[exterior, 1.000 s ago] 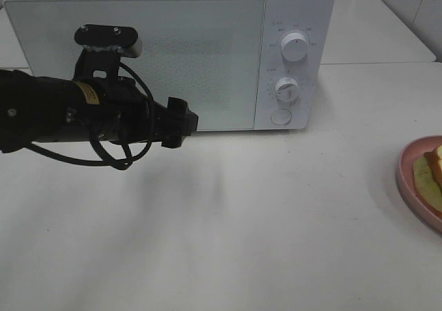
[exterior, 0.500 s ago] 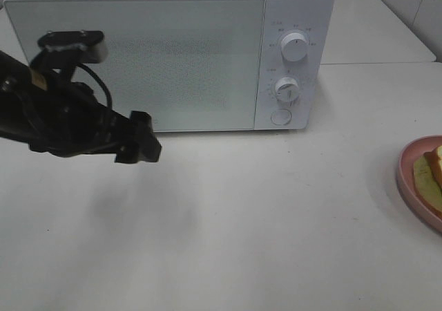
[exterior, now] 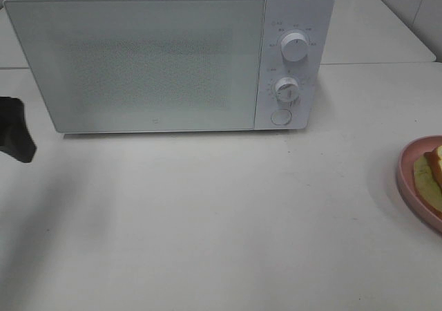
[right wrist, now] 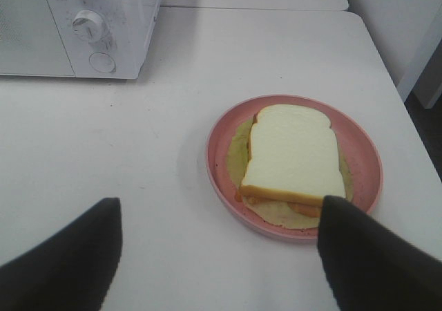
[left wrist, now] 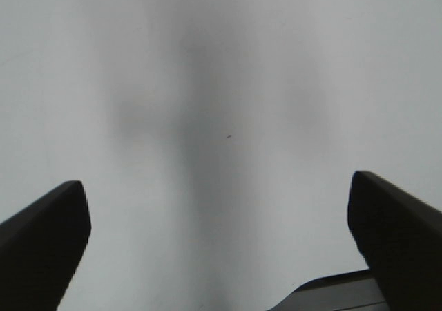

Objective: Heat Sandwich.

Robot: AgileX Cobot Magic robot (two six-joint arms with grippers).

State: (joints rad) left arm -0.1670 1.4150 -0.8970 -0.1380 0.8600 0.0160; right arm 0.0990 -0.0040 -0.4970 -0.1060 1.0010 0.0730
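Left black gripper (exterior: 14,137) has pulled back to the frame's left edge — spread, empty.
Right black gripper (right wrist: 219,256) — spread short of the white-bread sandwich (right wrist: 293,157) on the round pink plate (right wrist: 217,164).

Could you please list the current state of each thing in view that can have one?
White microwave oven: door closed, standing on the table.
Sandwich of white bread with yellow-green filling: lying on the plate, not gripped.
Round pink plate: on the table, holding the sandwich.
Left gripper: open, empty, over bare tabletop.
Right gripper: open, empty, poised short of the plate.
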